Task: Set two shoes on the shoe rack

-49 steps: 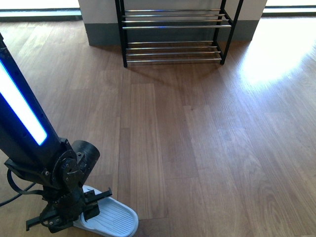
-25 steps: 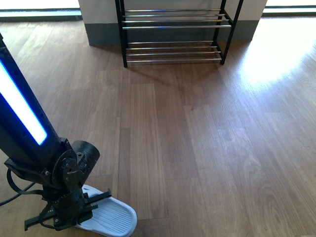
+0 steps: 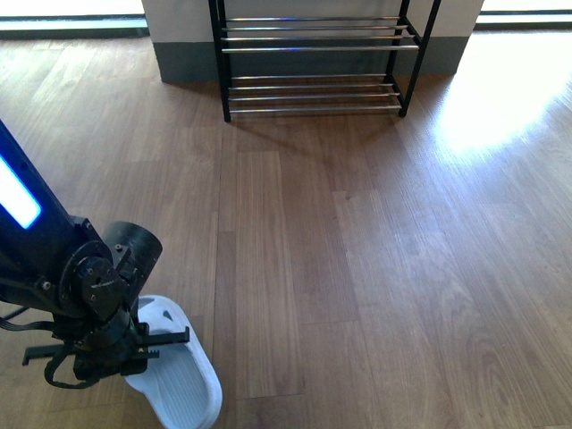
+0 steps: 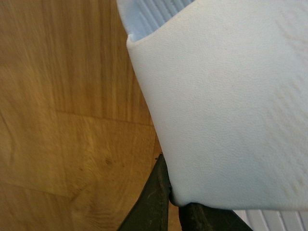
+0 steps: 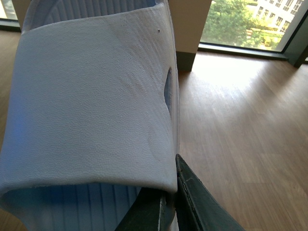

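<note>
The left arm (image 3: 45, 255) comes in low from the near left of the front view and bends down at the wrist. The left gripper (image 3: 134, 350) hangs over a white slipper (image 3: 179, 380) by the wood floor (image 3: 357, 268). The right arm is not in that view.

The left wrist view is very close. It shows what the front view hides: the dark fingers (image 4: 154, 204) are pressed together on the edge of the slipper's wide strap. I cannot tell if the slipper touches the floor.

Only the right wrist view shows the second slipper (image 5: 91, 96). It fills most of the picture, and the right gripper (image 5: 168, 195) pinches the edge of its strap, with a window (image 5: 250, 21) behind.

In the front view the white slipper is long from far-left to near-right. Its open ribbed end is nearest the camera and its strap end points away. The shoe rack (image 3: 313, 63) stands far off by the wall (image 3: 179, 36), well apart from the slipper.
</note>
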Controlling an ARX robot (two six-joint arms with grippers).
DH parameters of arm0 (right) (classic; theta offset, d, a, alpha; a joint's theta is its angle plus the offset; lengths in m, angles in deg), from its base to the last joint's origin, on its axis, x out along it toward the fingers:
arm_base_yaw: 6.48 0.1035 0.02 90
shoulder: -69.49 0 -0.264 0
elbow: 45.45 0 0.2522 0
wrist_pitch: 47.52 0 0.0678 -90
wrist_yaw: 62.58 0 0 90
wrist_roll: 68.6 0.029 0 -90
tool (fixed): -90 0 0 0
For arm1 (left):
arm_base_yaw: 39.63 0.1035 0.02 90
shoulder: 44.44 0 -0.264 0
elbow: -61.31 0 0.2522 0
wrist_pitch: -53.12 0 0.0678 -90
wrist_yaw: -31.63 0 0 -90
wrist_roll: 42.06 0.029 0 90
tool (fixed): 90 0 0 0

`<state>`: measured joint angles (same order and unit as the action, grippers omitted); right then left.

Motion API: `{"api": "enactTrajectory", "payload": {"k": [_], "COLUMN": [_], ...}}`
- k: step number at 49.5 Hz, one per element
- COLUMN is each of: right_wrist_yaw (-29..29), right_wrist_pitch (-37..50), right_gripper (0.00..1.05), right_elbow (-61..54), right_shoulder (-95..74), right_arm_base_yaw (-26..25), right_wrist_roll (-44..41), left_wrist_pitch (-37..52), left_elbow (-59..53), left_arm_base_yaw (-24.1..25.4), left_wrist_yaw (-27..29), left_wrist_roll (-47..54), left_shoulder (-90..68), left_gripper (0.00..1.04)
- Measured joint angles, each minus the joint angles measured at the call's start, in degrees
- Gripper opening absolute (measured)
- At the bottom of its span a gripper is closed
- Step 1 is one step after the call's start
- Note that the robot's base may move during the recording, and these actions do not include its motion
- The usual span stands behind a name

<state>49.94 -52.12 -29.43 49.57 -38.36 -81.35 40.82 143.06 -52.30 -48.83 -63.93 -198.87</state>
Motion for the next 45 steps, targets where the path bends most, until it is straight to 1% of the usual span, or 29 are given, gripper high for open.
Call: {"api": "enactTrajectory", "payload": {"k": [8,14,19,26,33,37,45], "right_wrist_yaw": [0.00,0.00,0.00,0.00,0.00,0.00,0.00], "right_wrist_pitch": [0.00,0.00,0.00,0.00,0.00,0.00,0.00], "right_gripper": [0.02,0.02,0.02,0.02,0.02,0.02,0.02], "right_elbow": [0.00,0.00,0.00,0.00,0.00,0.00,0.00], "right_shoulder": [0.00,-0.02,0.00,-0.02,-0.02,-0.02,-0.02], "right_arm_base_yaw": [0.00,0.00,0.00,0.00,0.00,0.00,0.00], "right_wrist_roll": [-0.02,0.00,0.00,-0.02,-0.02,-0.02,0.00], "left_wrist_pitch": [4.17,7.26,7.85,7.93,6.73,6.34,5.44], "left_elbow": [-7.41,-14.27,-19.10,-25.20,-29.62,-33.00,-37.97], "left_arm_base_yaw": [0.57,3.15,5.73,8.81,11.08,12.72,15.21], "left_wrist_yaw": [0.76,2.73,2.60,2.78,2.89,4.04,5.60], "left_wrist_roll": [9.55,16.81,21.29,25.75,27.85,29.62,31.56], "left_shoulder": [9.14,18.91,27.69,40.85,52.87,61.48,72.83], "left_gripper": [0.02,0.02,0.02,0.02,0.02,0.02,0.02]}}
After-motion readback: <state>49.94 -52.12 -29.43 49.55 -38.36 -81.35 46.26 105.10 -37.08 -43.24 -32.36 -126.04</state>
